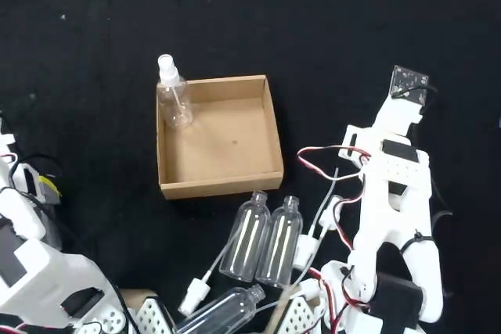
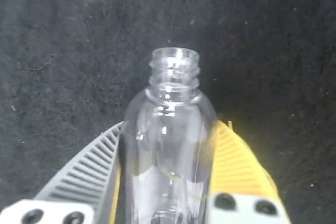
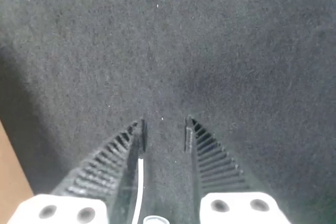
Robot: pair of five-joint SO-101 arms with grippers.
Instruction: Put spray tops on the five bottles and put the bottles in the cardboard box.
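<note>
Clamping an uncapped bottle (image 2: 168,145) in the left gripper (image 2: 170,127) and holding nothing in the narrow-set right gripper (image 3: 164,124), stood mid-capping near the cardboard box (image 1: 223,188); next likely needed tube threaded into neck.

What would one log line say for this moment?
left gripper: holds open bottle | right gripper: over mat | box: one capped bottle | outside: three capless bottles
</note>
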